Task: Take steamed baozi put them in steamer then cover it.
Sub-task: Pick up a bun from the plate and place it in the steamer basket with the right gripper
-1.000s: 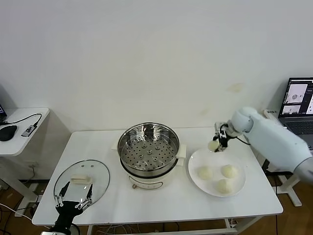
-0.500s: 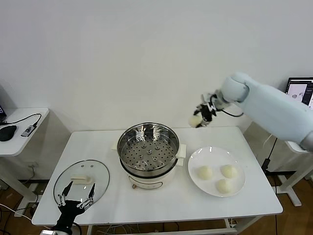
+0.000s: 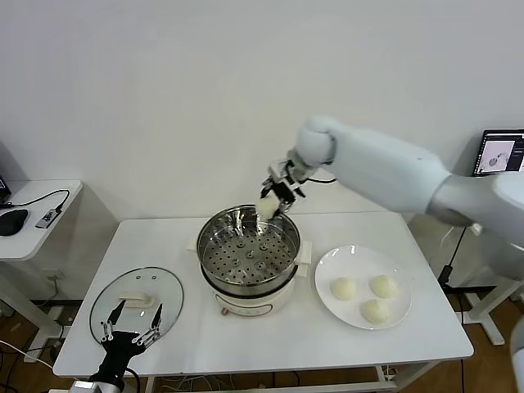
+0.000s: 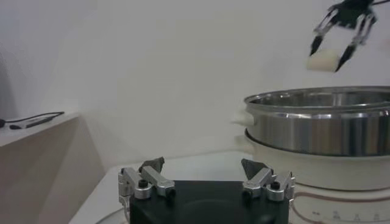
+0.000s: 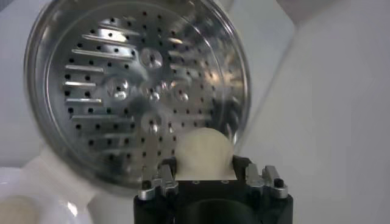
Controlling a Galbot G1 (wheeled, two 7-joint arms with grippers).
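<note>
Baozi [image 3: 267, 208] hangs pinched in the right gripper [image 3: 273, 202] fingers above the steamer's [image 3: 249, 250] far rim; left gripper [image 3: 131, 321] fingers gape, empty, over the cover [image 3: 136, 301].

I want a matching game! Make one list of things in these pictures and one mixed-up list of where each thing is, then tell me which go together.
Things:
1. bun in the right pincer
2. glass lid
3. three buns
4. left pincer

Places:
A. on the white plate
B. flat on the table, left of the steamer
C. held above the steamer's far rim
D. open, at the near edge of the lid

Pairs: 1-C, 2-B, 3-A, 4-D
</note>
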